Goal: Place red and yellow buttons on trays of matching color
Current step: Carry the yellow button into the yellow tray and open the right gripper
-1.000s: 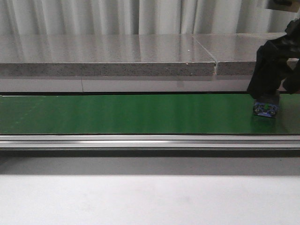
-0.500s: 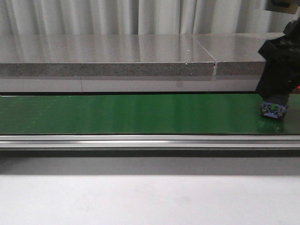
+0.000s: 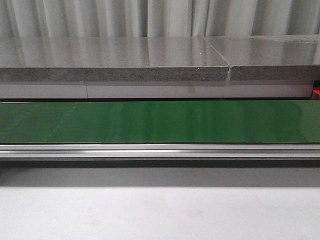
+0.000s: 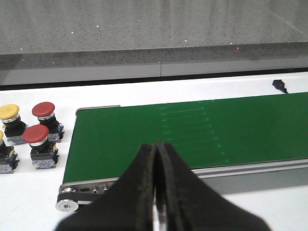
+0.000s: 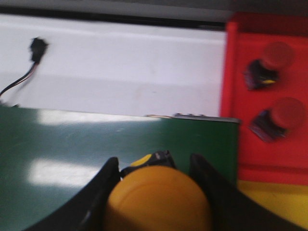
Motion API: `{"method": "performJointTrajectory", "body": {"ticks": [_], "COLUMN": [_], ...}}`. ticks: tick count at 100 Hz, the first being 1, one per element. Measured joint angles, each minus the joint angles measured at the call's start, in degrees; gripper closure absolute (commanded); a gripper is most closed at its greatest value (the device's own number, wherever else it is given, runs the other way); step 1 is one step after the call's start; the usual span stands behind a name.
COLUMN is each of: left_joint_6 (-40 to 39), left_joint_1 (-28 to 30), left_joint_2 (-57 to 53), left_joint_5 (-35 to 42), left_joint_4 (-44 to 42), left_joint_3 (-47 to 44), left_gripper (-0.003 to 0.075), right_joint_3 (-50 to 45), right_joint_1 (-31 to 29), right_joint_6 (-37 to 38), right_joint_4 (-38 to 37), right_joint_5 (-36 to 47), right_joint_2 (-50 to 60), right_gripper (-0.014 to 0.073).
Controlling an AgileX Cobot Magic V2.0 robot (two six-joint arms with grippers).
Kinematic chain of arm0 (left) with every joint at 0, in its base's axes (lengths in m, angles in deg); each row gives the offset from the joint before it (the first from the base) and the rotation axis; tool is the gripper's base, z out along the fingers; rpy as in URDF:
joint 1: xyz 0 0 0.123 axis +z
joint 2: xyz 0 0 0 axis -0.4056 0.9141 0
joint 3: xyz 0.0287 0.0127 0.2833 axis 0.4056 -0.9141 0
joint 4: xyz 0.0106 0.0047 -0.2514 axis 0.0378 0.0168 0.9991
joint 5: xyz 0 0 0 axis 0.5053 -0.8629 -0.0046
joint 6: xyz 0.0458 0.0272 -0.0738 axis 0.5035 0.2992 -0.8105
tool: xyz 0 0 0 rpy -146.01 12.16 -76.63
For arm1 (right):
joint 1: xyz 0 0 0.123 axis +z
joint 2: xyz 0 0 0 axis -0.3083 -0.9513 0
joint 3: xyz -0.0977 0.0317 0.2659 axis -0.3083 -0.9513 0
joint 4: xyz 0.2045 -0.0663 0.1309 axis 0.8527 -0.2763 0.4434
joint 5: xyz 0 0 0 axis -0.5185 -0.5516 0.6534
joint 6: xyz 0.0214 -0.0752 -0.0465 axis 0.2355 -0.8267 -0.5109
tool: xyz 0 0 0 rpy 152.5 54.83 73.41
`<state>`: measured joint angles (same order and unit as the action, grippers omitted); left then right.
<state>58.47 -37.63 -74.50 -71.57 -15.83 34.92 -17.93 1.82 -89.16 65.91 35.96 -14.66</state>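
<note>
In the right wrist view my right gripper (image 5: 155, 166) is shut on a yellow button (image 5: 158, 199), held over the end of the green belt (image 5: 72, 168). Past that end lies the red tray (image 5: 236, 96) holding two red buttons (image 5: 275, 57) (image 5: 285, 114), and a strip of the yellow tray (image 5: 269, 197) shows beside it. My left gripper (image 4: 155, 146) is shut and empty above the belt's other end (image 4: 192, 130). Beside it on the white table stand a yellow button (image 4: 9, 112) and two red buttons (image 4: 43, 110) (image 4: 35, 135). Neither arm shows in the front view.
A further button (image 4: 4, 159) is cut off at the left wrist view's edge. A small black cable plug (image 4: 280, 85) lies on the white table behind the belt. A grey stone ledge (image 3: 115, 60) runs along the back. The belt's aluminium rail (image 3: 160, 151) runs along its front.
My right arm, carrying the button, has moved right along the belt and left the front view. The belt's surface has also moved right.
</note>
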Motion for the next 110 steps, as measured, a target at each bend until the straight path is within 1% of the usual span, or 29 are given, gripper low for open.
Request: {"method": "performJointTrajectory", "body": {"ticks": [13,27,34,46,62,82,110], "left_joint_6": [0.00,0.00,0.00,0.00,0.00,0.00,0.00], "left_joint_1": [0.00,0.00,0.00,0.00,0.00,0.00,0.00], "left_joint_2": [0.00,0.00,0.00,0.00,0.00,0.00,0.00], "left_joint_5": [0.00,0.00,0.00,0.00,0.00,0.00,0.00], "left_joint_4": [0.00,0.00,0.00,0.00,0.00,0.00,0.00], "left_joint_3": [0.00,0.00,0.00,0.00,0.00,0.00,0.00], "left_gripper": [0.0739,0.0739,0.0739,0.0739,0.0739,0.0739,0.0739], "right_joint_3": [0.00,0.00,0.00,0.00,0.00,0.00,0.00], "right_joint_1": [-9.78,-18.29,-21.37,-24.98,-26.92,-26.91,-26.91], "right_joint_6": [5.08,9.62,11.34,13.90,14.73,14.86,14.86], "right_joint_4": [-0.36,-0.36,-0.36,-0.36,-0.36,-0.36,-1.00], "right_joint_5": [1.87,6.67,8.96,11.20,11.64,11.53,11.43], "right_joint_2": [0.21,-0.35,-1.53,-4.91,-11.10,-18.23,-23.64], "right_gripper": [0.0504,0.0504,0.0504,0.0504,0.0504,0.0504,0.0504]}}
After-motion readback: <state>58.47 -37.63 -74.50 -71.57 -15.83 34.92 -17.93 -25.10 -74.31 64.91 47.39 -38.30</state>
